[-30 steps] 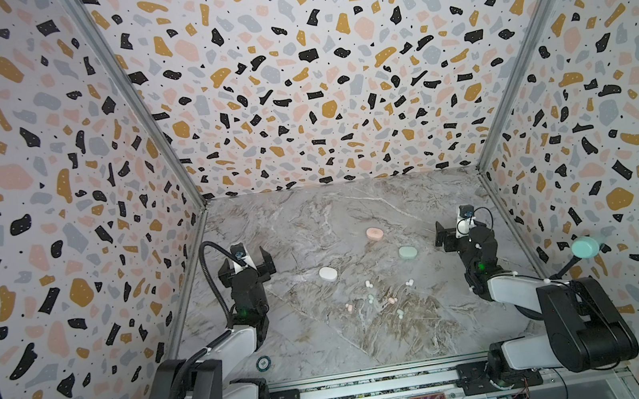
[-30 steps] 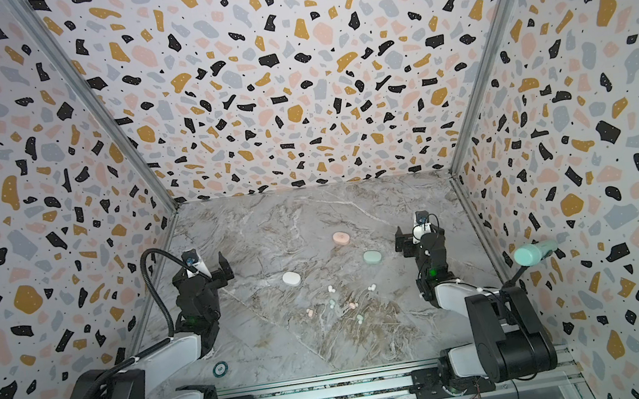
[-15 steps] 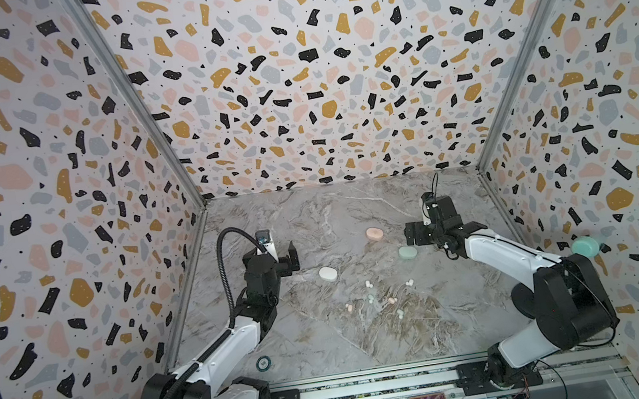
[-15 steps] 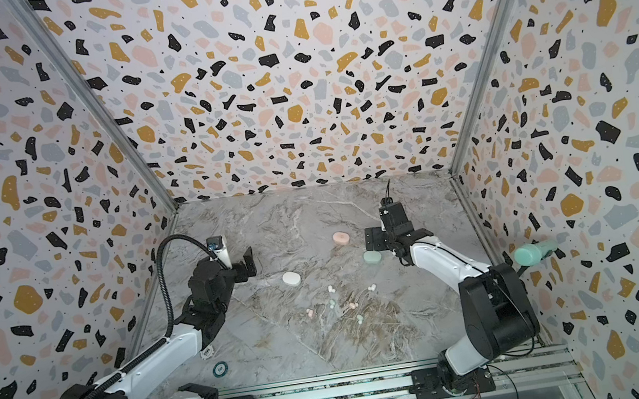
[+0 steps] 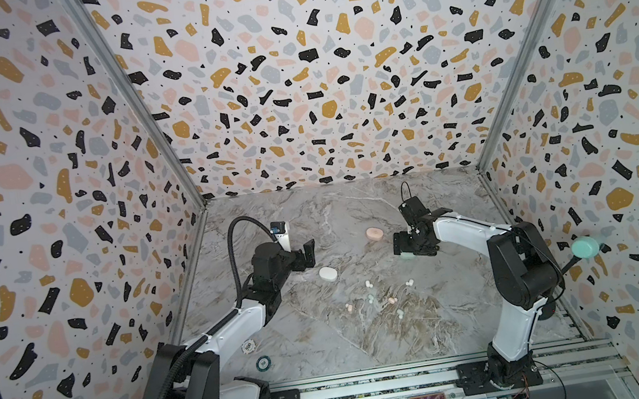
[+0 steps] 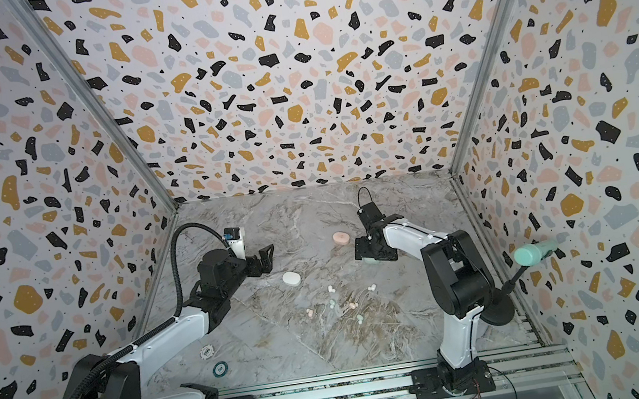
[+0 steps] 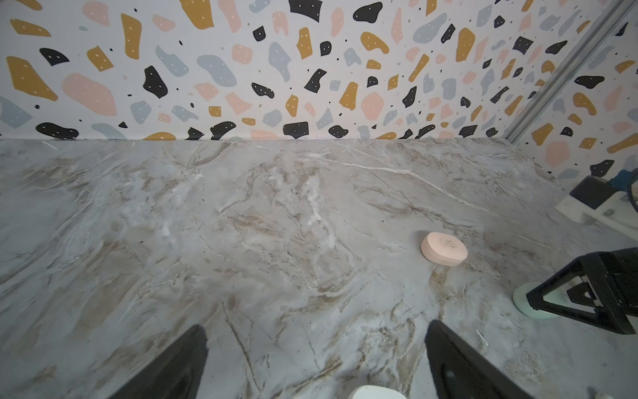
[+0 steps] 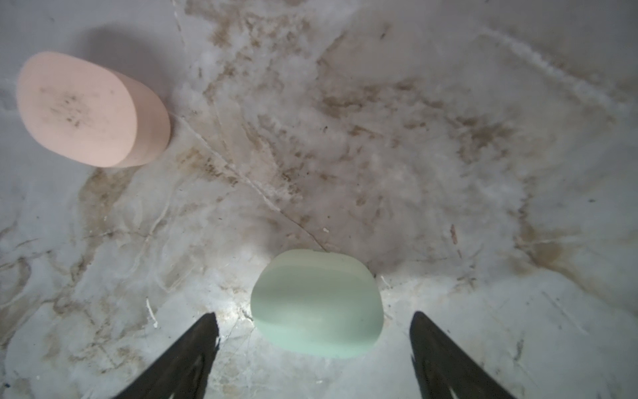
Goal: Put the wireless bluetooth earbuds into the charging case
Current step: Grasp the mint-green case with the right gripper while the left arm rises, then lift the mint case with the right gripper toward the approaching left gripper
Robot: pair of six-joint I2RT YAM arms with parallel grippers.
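Three oval charging cases lie on the marble floor: white (image 5: 328, 273), pink (image 5: 375, 234) and mint green (image 5: 406, 256). Several tiny earbuds lie loose nearer the front, among them a white one (image 5: 369, 284), a pink one (image 5: 349, 307) and a mint one (image 5: 400, 314). My right gripper (image 8: 314, 316) is open and low over the mint case (image 8: 316, 304). Its fingers stand either side of the case with a gap on each side. My left gripper (image 7: 316, 326) is open and holds nothing. It hovers just behind the white case (image 7: 374, 393).
Two poker chips (image 5: 248, 346) (image 5: 263, 363) lie by the left arm's base. A mint-topped stand (image 5: 584, 247) rises by the right wall. Patterned walls close the floor on three sides, and a metal rail (image 5: 376, 386) runs along the front.
Both arms have reached out from their folded pose. The right gripper came down over the mint case and its jaws narrowed a little. The left gripper moved toward the white case.
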